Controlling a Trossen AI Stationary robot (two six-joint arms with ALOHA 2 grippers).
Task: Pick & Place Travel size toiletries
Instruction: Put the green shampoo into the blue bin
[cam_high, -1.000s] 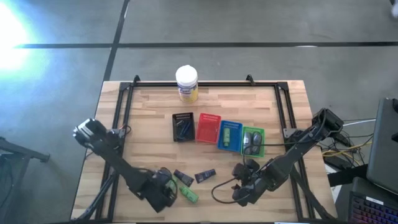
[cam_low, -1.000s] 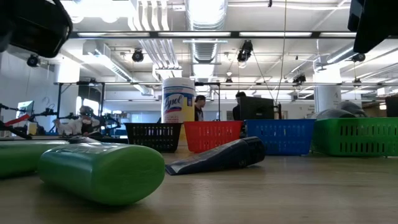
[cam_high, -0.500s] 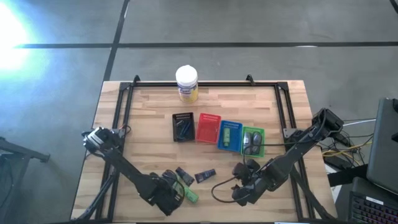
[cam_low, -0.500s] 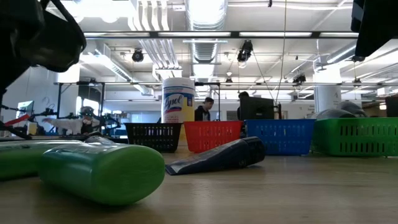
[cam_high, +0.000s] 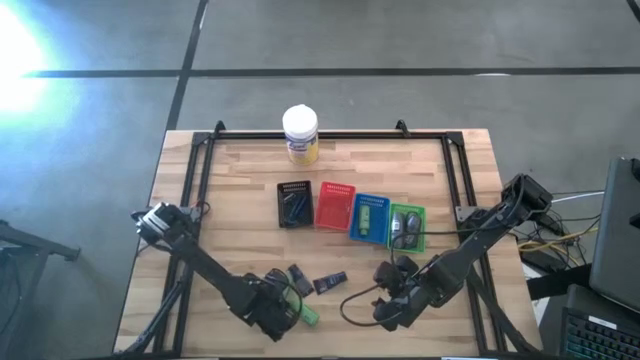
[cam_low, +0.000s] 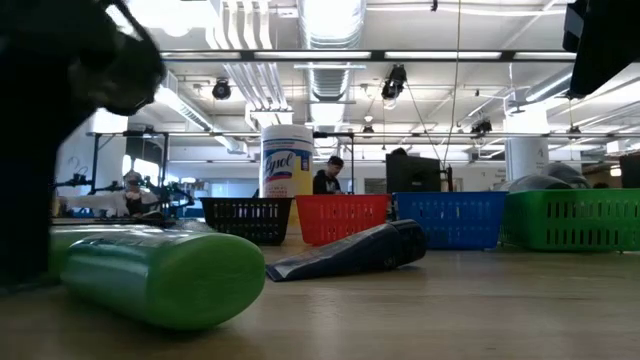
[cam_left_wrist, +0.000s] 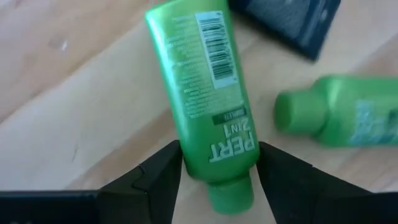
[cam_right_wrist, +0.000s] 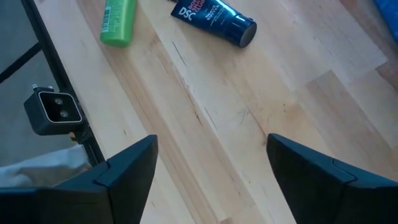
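Left gripper (cam_left_wrist: 217, 171) sits low at the table's (cam_high: 240, 170) front edge, left of centre, its fingers (cam_left_wrist: 158, 174) spread around the capped end of a green tube (cam_left_wrist: 208, 93); whether they touch the tube is unclear. A second green tube (cam_left_wrist: 339, 118) lies just beside it, and a dark navy packet (cam_high: 330, 284) lies nearby. Right gripper (cam_right_wrist: 211, 162) hovers over bare wood near the front edge, right of centre, with fingers wide apart and nothing between them.

Left pincer (cam_high: 283, 312): hides most of one green tube (cam_left_wrist: 208, 93) from above.
Navy packet (cam_left_wrist: 292, 20): cut off (wrist view's edge).
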